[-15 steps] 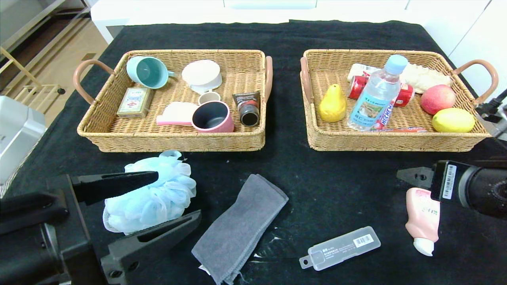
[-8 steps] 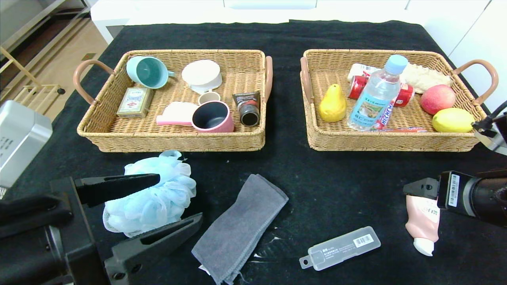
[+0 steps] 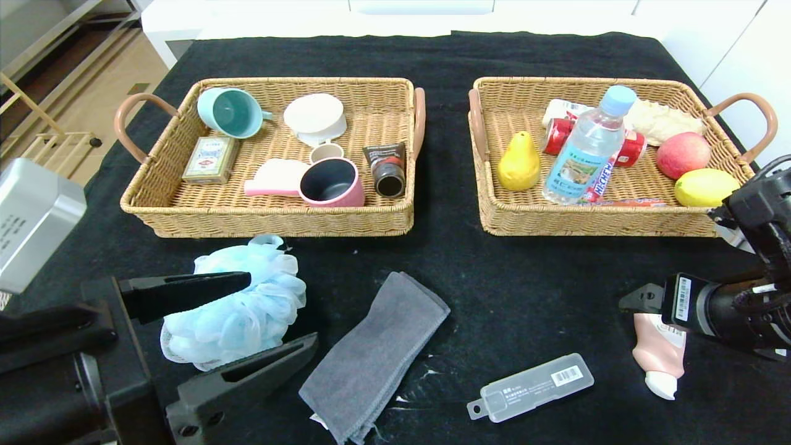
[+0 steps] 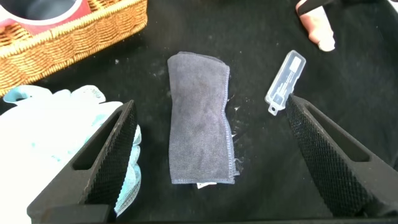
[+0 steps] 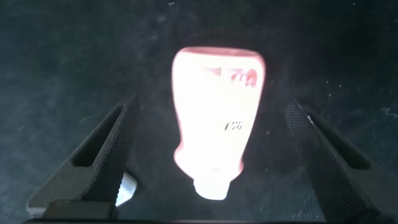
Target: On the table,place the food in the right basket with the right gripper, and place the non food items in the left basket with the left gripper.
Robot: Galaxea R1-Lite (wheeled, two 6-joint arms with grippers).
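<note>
So in the last second the right gripper (image 3: 636,300) has edged a little toward the near edge of the table (image 3: 494,272), jaws spread wide and nothing in them. It's now hanging right over the pink tube (image 3: 660,352), and its wrist camera has the tube (image 5: 217,134) sitting square between the two fingers. Thing is, that tube is food, so by the rules it belongs to the right arm. My guess is the right one is about to grab it, since the pear (image 3: 518,164) and the water bottle (image 3: 584,154) are already lying in the right basket with the other snacks.

The left gripper (image 3: 228,327) nudged a bit toward the baskets and is also wide open, with the grey towel centred between the fingers and the blue bath pouf (image 3: 235,309) under one of them. Can't tell for sure if the fingers touch the mesh yet. Nothing is gripped.

What that means: food side just has the tube left, the non-food side is where most of the work is. The pouf, the grey towel (image 3: 371,355) and the clear plastic case (image 3: 531,386) are all on the cloth, none in the left basket (image 3: 266,219) yet. Towel looks like the next pick, just needs a reach and a squeeze
</note>
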